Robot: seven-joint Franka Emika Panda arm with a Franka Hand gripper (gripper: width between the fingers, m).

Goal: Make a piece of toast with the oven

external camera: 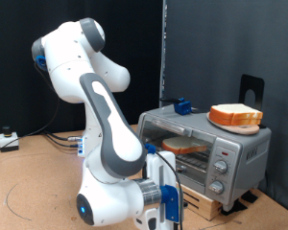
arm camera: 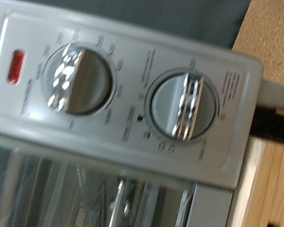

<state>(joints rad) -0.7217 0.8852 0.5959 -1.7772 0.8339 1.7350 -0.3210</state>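
The exterior view is evenly lit and fairly sharp against a dark backdrop, with soft highlights on the white arm (external camera: pixel 101 105). The wrist view is soft and blurred, with bright glare streaks on the oven (arm camera: pixel 133 104) knobs (arm camera: pixel 74 80) and pale washed-out edges.

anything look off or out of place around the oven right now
One oddity: two stacked bread slices on a pale pink plate sit on top of the oven. The piece of toast lies flat inside behind the glass door. The gripper is low in front of the oven; the wrist view shows two knobs close up. Nothing looks spilled or damaged.
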